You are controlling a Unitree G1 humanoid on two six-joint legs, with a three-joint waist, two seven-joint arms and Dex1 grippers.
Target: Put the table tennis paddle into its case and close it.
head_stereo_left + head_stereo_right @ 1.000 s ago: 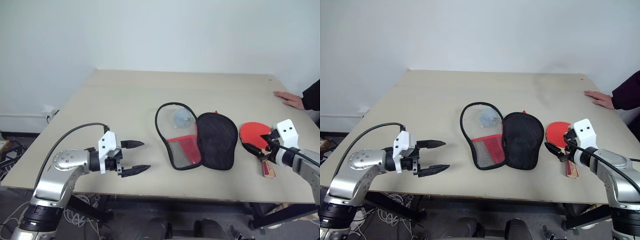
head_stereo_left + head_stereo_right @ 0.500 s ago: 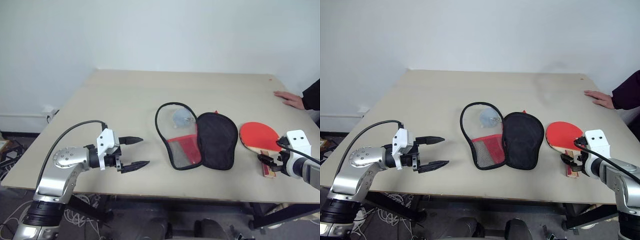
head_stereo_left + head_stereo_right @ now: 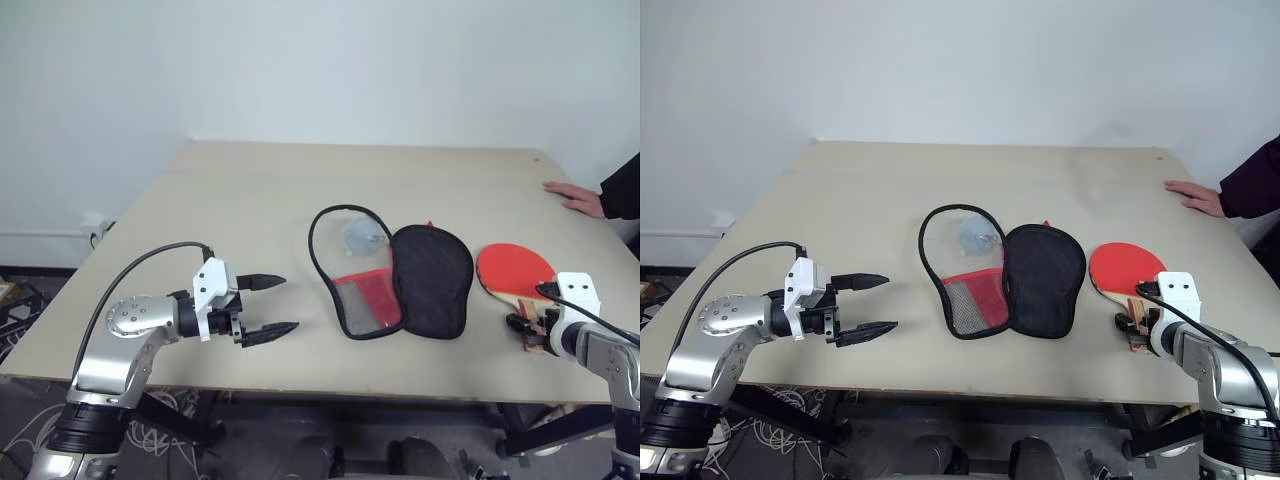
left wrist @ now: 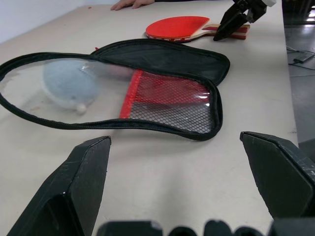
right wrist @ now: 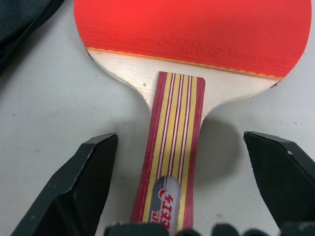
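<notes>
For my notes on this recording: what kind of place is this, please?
Probably a lab or test room, not a home: a plain table against a bare white wall, loose cables on the floor beneath it, and a person's hand resting on the table's far edge.

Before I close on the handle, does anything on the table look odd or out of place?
Two things. A small pale ball sits inside the open case, under its clear flap, where the paddle must go. A person's hand rests on the far right table edge. Nothing is spilled or damaged.
</notes>
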